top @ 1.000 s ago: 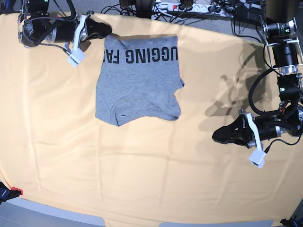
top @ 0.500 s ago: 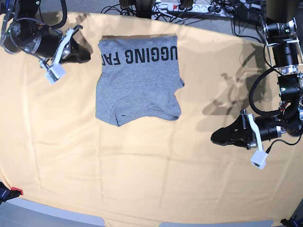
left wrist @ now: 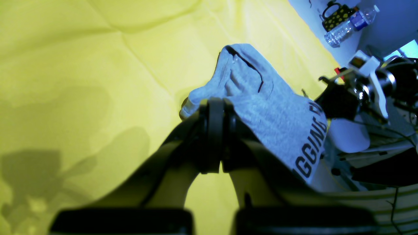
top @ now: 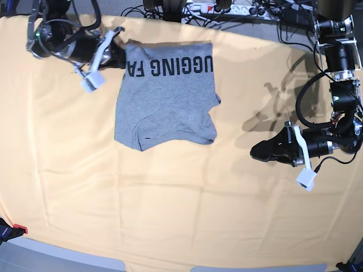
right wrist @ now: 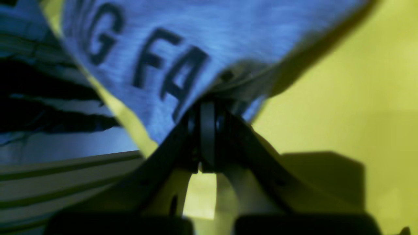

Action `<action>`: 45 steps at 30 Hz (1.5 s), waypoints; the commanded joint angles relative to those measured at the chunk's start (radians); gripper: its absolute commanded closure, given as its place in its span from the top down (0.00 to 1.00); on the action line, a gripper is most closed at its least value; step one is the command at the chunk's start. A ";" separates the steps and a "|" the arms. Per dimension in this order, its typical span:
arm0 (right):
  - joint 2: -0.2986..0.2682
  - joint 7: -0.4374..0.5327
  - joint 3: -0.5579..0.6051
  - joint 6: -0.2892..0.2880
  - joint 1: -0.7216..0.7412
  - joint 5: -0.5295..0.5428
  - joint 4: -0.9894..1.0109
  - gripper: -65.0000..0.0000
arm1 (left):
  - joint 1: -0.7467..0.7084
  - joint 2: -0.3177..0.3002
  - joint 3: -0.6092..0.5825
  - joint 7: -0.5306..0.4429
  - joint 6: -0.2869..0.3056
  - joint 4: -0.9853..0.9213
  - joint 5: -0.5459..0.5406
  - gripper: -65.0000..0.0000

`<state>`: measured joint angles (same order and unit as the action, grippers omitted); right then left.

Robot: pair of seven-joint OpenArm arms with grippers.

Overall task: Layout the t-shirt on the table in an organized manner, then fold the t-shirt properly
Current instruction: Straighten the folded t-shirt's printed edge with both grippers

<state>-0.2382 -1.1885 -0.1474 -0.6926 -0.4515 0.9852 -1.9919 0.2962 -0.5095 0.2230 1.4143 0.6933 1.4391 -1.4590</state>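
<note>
Right gripper [top: 121,56] has its jaws pressed together at the far-left corner of the t-shirt [top: 164,102], by the "FA" lettering; whether cloth is actually pinched between them can't be told, since the wrist view is blurred, though the shirt edge sits right over the tips. Left gripper [top: 256,152] is also closed, empty, hovering high over bare desk [top: 181,215] well right of the shirt, its tips pointing toward it.

T-shirt lies folded into a rough rectangle on the far-centre part of the desk, black block letters "UGGING FA" running along its far edge and reading upside down in the base view, plain grey below. Near edge is uneven, with a rounded lump at the near-right corner and a small notch on the right side.

Desk cloth is pale yellow-orange with faint creases. Cables and a power strip [top: 227,8] sit past the far edge. Left wrist view shows a plastic bottle [left wrist: 349,26] and a spotted mug [left wrist: 336,16] beyond the desk.
</note>
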 commanded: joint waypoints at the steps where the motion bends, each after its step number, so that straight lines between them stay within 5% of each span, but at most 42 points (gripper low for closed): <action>1: -0.008 0.006 0.026 -0.006 0.000 0.019 -0.014 0.00 | 0.019 -0.014 0.007 -0.018 0.005 0.014 -0.025 0.00; 11: -0.009 -0.140 0.100 -0.006 0.000 0.005 -0.016 0.00 | 0.014 -0.018 0.007 -0.018 0.005 0.014 -0.025 0.00; 21: -0.009 -0.133 -0.195 -0.006 0.040 0.017 -0.016 0.00 | 0.002 -0.029 0.008 -0.018 0.005 0.016 -0.025 0.00; 29: -0.009 -0.134 -0.396 -0.006 0.051 0.203 -0.016 0.00 | -0.232 -0.025 0.015 -0.018 -0.006 0.178 -0.025 0.00; 35: -0.009 -0.137 -0.416 -0.006 0.052 0.220 -0.016 0.00 | -0.396 -0.023 0.044 -0.064 -0.072 0.282 0.203 0.00; 45: -0.009 -0.137 -0.416 -0.006 0.053 0.224 -0.016 0.00 | -0.471 0.140 0.044 -0.048 -0.069 0.281 0.221 0.00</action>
<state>-0.2352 -1.3437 -0.5583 -0.6926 -0.4015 1.1862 -1.9919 -0.1852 -0.3588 0.2615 1.3758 0.6212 1.7050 -1.2118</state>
